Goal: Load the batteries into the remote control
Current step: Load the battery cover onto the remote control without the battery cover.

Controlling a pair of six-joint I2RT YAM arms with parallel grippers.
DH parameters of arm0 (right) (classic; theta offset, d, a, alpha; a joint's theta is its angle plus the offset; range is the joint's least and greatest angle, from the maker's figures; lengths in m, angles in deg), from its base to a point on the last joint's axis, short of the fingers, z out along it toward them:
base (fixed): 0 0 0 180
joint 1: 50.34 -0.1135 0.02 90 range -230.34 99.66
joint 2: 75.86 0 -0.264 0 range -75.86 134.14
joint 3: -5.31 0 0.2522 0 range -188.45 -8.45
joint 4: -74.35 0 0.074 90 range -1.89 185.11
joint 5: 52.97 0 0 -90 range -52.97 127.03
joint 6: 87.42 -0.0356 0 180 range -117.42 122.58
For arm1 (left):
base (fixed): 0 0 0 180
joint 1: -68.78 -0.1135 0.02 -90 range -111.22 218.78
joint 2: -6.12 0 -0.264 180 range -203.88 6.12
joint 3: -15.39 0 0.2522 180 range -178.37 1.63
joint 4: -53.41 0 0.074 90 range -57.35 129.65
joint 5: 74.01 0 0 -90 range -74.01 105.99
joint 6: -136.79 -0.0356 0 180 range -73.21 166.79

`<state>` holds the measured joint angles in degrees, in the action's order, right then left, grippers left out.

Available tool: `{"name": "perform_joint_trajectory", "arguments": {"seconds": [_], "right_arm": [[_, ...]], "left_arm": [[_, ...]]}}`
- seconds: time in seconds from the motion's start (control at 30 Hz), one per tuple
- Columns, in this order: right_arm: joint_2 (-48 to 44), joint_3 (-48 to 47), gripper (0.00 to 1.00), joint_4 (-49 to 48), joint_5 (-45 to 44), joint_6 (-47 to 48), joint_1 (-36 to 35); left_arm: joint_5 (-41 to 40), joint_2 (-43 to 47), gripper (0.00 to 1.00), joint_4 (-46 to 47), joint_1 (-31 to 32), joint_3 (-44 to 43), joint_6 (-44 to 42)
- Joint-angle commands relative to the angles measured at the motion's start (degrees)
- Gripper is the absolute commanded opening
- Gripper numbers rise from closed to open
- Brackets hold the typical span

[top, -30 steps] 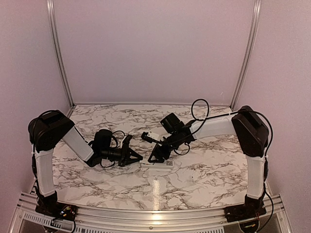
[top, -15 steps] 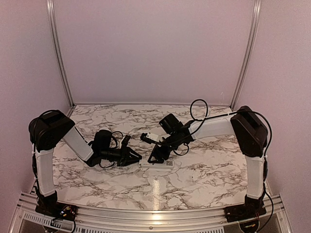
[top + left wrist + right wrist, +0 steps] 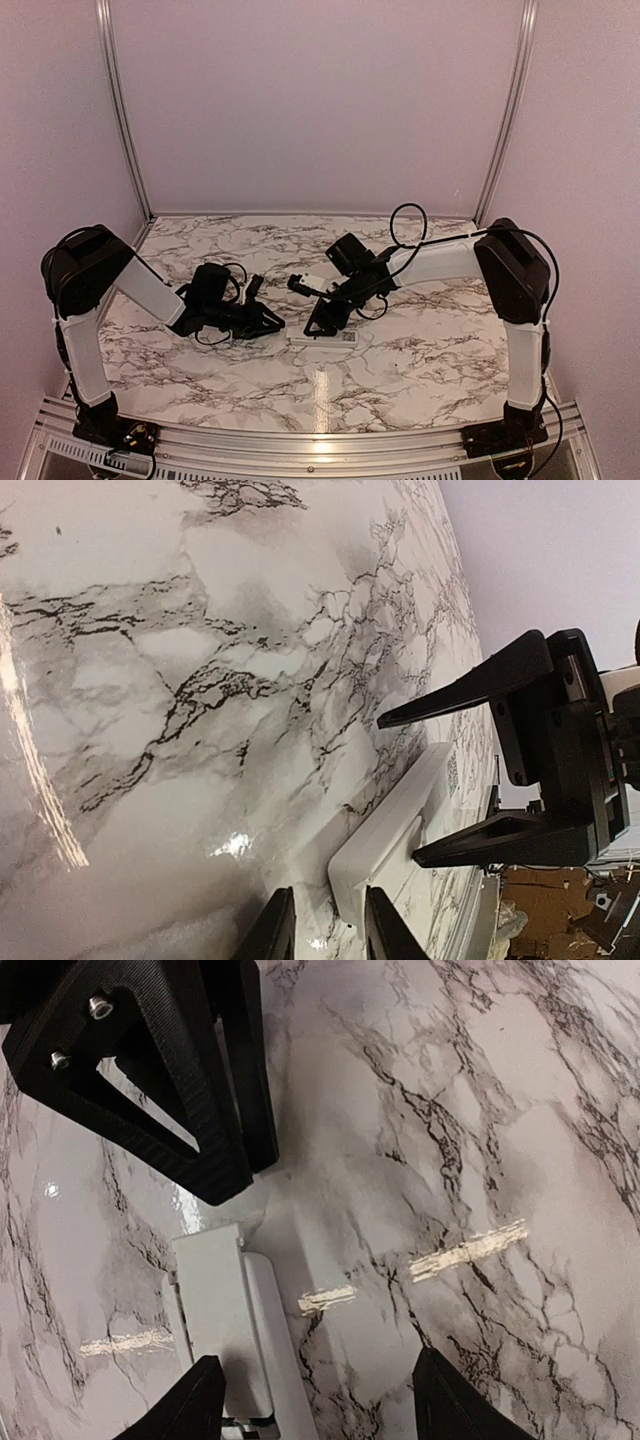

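The right claw (image 3: 320, 1400) is spread wide, one finger on each side of the remote control (image 3: 228, 1315), and it grips nothing. The left claw (image 3: 326, 935) has its fingers drawn almost together, with only a narrow gap, and it holds nothing. Its tips are just beside one end of the remote control. The remote control lies flat on the marble table (image 3: 430, 370), about mid-table between the two arms. A dark printed patch (image 3: 451, 770) sits on its upper face near the right claw, too small to read.
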<state>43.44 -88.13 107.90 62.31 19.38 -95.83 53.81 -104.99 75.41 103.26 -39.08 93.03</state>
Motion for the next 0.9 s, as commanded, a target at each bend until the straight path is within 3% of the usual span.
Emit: {"name": "perform_joint_trajectory", "arguments": {"seconds": [0.0,0.57,0.87], "right_arm": [[2.2,-1.0,0.62,3.1,-2.3,1.1,-0.6],[2.5,-1.4,0.60,3.9,-1.7,1.7,-1.0],[2.7,-1.4,0.58,4.1,-1.5,1.8,-1.0]], "left_arm": [[-1.8,2.3,0.24,-6.0,0.0,0.2,-5.2],[0.8,0.5,0.19,-4.1,1.9,-3.0,-4.0],[1.6,0.2,0.08,-5.2,2.7,-3.1,-4.2]]}}
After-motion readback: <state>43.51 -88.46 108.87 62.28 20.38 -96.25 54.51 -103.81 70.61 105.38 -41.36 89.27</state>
